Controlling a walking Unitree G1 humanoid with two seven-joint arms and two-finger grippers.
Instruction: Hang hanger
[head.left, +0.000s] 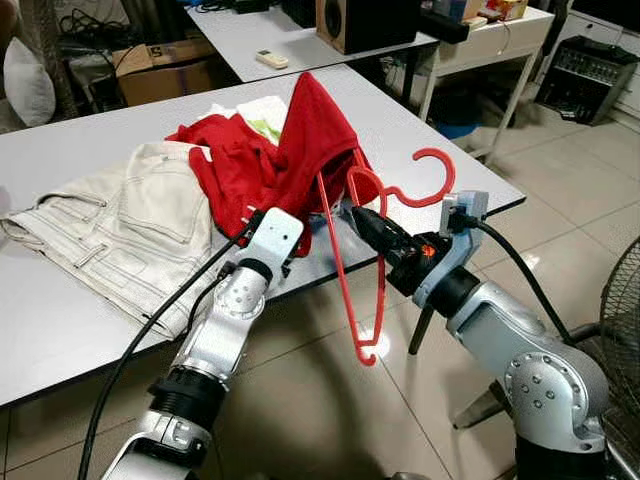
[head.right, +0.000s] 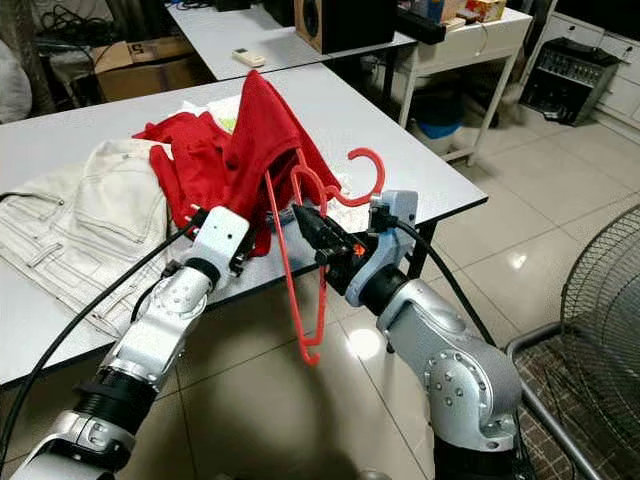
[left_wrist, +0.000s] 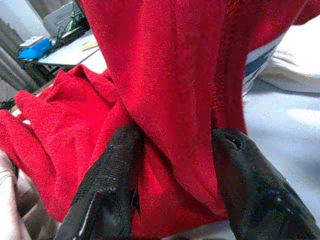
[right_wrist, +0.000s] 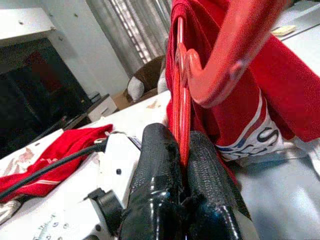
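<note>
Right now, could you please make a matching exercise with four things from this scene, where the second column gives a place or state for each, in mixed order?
Column one:
1. red hanger
2. red garment
3. beige trousers
4. remote control

Column two:
A. lying flat on the near table
B. on the far table
C. clamped between the right gripper fingers
D. bunched fabric between the left gripper fingers

Pairs: 1-C, 2-D, 3-A, 4-B

Grey table (head.left: 420, 150), glossy tiled floor (head.left: 580, 200), second table (head.left: 250, 30), fan (head.right: 600, 300).
</note>
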